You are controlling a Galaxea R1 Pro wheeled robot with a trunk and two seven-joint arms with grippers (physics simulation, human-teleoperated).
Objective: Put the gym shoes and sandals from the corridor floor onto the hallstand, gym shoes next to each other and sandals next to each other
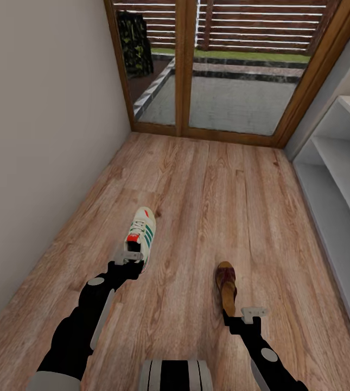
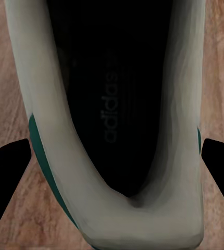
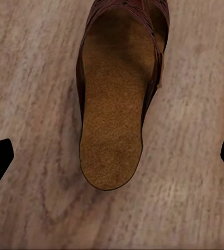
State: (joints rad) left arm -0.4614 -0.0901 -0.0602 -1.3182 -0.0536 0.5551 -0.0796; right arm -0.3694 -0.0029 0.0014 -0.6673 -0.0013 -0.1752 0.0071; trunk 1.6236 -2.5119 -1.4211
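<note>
Both hands spread, over shoe heels
Left hand [image 1: 133, 259] straddles stiff, light gym shoe [image 1: 142, 232]; right hand [image 1: 246, 316] above thin, floppy sandal [image 1: 227, 285] – grip heel rims

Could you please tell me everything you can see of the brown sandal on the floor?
The sandal is a flat, slim, open-backed slip-on with a dark brown leather-look upper over the toe and a grainy tan insole. It lies sole-down on the corridor floor, toe pointing away from the robot. The right gripper hangs just behind its heel, fingers spread wide, apparently not touching it.
</note>
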